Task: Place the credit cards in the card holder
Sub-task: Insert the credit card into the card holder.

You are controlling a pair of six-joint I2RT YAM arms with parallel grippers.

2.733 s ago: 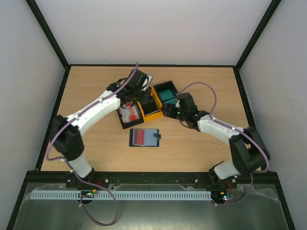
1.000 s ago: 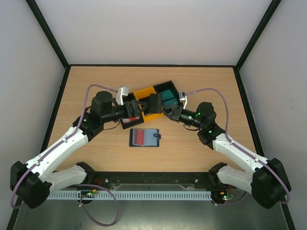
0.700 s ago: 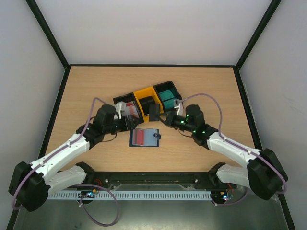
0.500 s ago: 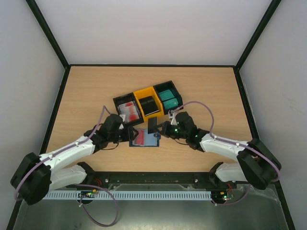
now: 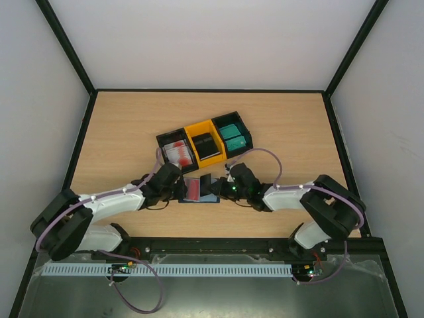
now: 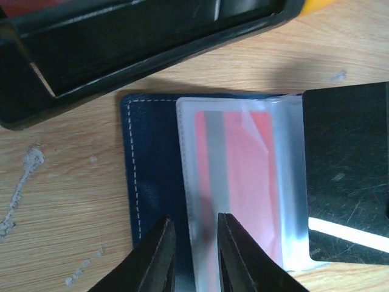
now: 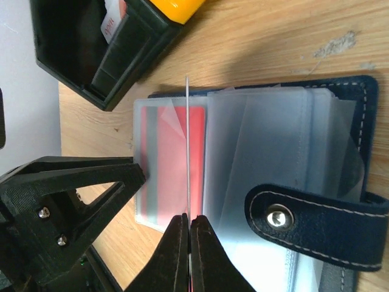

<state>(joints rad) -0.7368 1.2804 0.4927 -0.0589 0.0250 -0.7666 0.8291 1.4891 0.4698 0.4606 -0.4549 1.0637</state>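
The card holder (image 5: 193, 190) lies open on the table, navy outside (image 6: 152, 158), with clear sleeves and a red card in the top sleeve (image 6: 243, 182). Its snap tab (image 7: 304, 219) lies across the right half. My right gripper (image 7: 188, 218) is shut on a black credit card (image 6: 343, 176), held on edge over the sleeves; in the right wrist view it shows only as a thin line (image 7: 187, 140). My left gripper (image 6: 193, 226) is low over the holder's left part. Its jaws stand narrowly apart, astride the sleeve's left edge.
Three open bins stand in a row just behind the holder: a black one with white-and-red cards (image 5: 176, 151), a yellow one with black cards (image 5: 206, 142), a black one with teal cards (image 5: 232, 136). The nearest bin's wall (image 6: 152, 55) is close to the left fingers.
Both grippers have come from the bins toward me, down to the card holder. The right one brought the black card along. The left jaws have opened a little.
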